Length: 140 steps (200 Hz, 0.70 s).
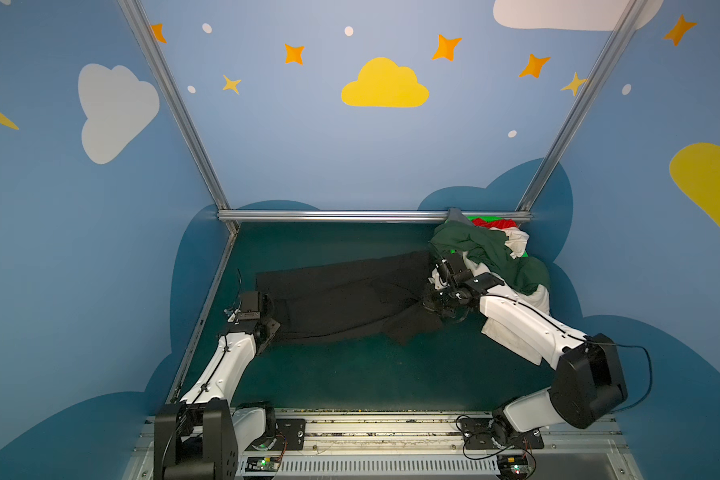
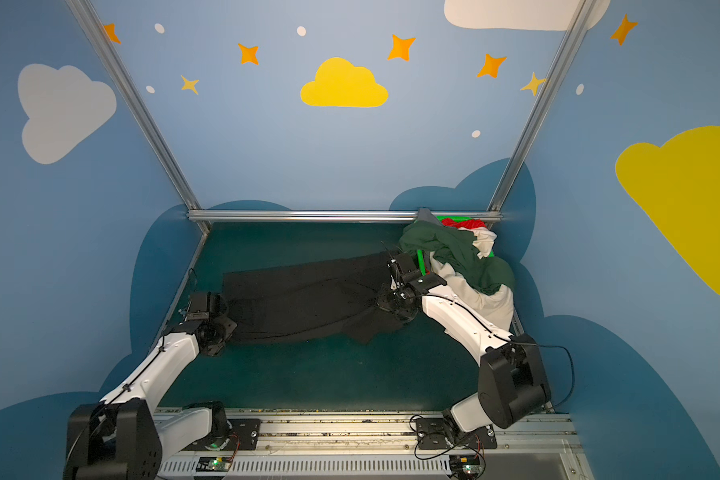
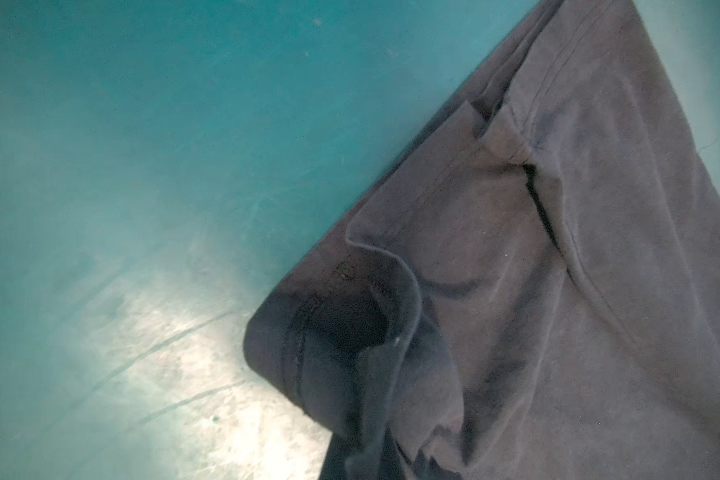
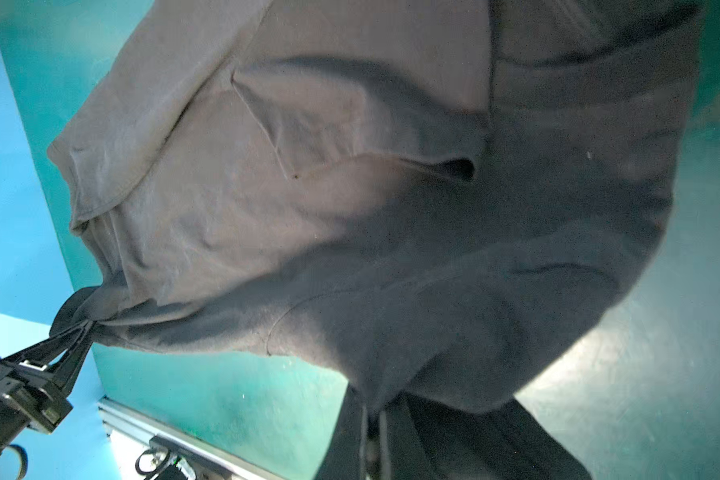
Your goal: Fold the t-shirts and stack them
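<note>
T-shirt [image 1: 341,299]: black, creased, long, narrow.

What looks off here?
Far right corner: dark green t-shirt and white t-shirt spill over the green basket rim, white one reaching the table. The black t-shirt is bunched, one flap skewed toward the near edge.

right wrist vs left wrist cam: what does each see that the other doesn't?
Right wrist only: both grippers. The left gripper is pinched shut on a bunched end of the black shirt; the right gripper is shut on cloth close to the lens. It also shows the frame rail and the blue wall.
Left wrist only: a close-up of the shirt's stitched hem fold, with no gripper in frame.
Both: the black shirt and the teal table.
</note>
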Motion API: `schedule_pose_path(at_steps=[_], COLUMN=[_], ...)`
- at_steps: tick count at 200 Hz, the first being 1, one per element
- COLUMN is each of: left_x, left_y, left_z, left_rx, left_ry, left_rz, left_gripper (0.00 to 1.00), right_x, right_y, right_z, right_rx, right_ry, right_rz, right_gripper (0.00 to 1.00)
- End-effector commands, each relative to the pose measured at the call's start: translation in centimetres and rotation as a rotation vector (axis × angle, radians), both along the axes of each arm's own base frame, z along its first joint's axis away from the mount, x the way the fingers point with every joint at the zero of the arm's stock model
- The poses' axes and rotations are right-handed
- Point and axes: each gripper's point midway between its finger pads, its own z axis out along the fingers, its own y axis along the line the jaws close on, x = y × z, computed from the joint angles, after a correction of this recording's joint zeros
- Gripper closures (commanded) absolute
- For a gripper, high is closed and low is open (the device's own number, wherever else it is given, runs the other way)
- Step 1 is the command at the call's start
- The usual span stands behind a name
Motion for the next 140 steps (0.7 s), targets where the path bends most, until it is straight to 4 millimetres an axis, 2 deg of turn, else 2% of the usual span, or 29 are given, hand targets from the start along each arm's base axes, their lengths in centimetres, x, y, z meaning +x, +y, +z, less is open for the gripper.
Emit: schedule_pose_path(at_steps=[1,65,140], left_x=[0.9,1.8,3.7], left_y=[0.2,1.2,2.1], left_z=[0.5,0.9,0.4], left_rx=[-0.007,-0.008,-0.036], left_ry=[-0.013,-0.016,0.019], left_rz=[0.0,0.036,0.066], left_gripper=[0.96,0.96,0.96], right_x=[1.5,5.1,7.7], right_y=[0.0,0.1,-0.1], right_z=[0.3,-0.4,-1.2], right_rx=[-0.019,-0.016,0.005], right_ry=[-0.008,0.009,0.031], right_rz=[0.0,-0.007,-0.019], right_gripper=[1.0,1.0,1.0])
